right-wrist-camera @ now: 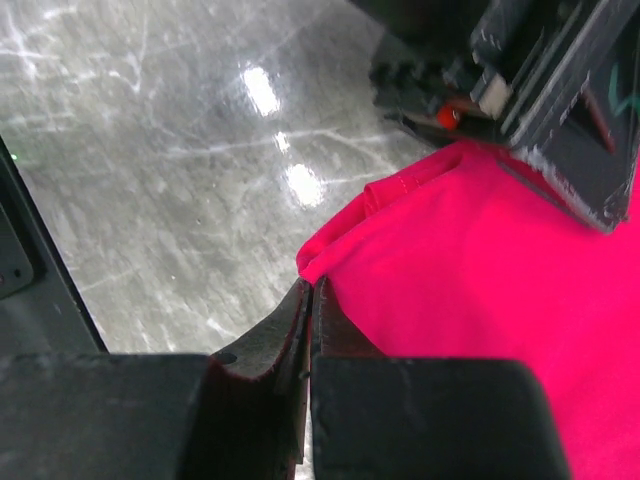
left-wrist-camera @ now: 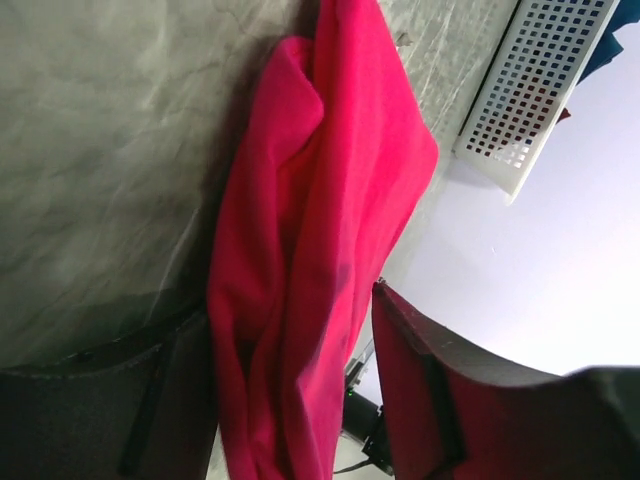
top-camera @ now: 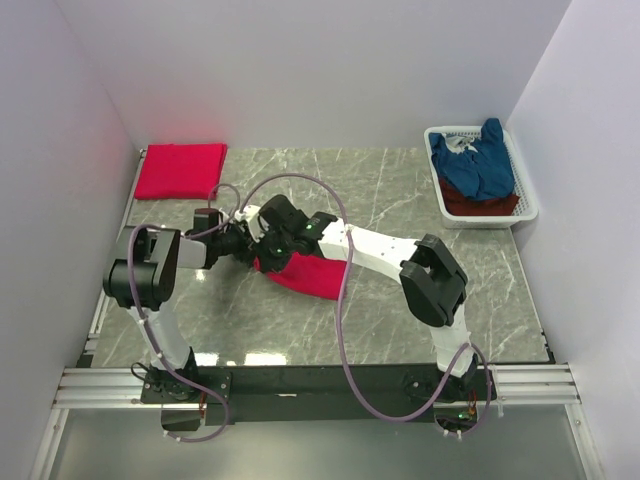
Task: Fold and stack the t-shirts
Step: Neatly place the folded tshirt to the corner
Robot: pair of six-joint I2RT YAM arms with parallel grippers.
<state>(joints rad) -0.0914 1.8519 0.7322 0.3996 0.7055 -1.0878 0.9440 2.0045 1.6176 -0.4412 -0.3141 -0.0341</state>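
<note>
Where the two arms meet left of the desk's (top-camera: pixel 400 190) middle, we see the bright red t-shirt (top-camera: pixel 305 275) bunched between them, its free end trailing to the right over the marble. The right gripper (right-wrist-camera: pixel 308 290) is closed tight, its tips pinching the shirt's rolled edge. The left gripper (left-wrist-camera: pixel 290 310) stands partway apart with a hanging fold of the same cloth filling the gap; we cannot tell whether its fingers (left-wrist-camera: pixel 440 390) actually press it. A folded red t-shirt (top-camera: pixel 180 170) lies square in the back left corner, close against the wall and the desk's left edge. At the back right, the white basket (top-camera: pixel 490 222) holds a navy t-shirt (top-camera: pixel 480 165) over a darker red t-shirt (top-camera: pixel 480 205). We find broad bare desk between the bunched shirt and the basket, and more along the near edge.
</note>
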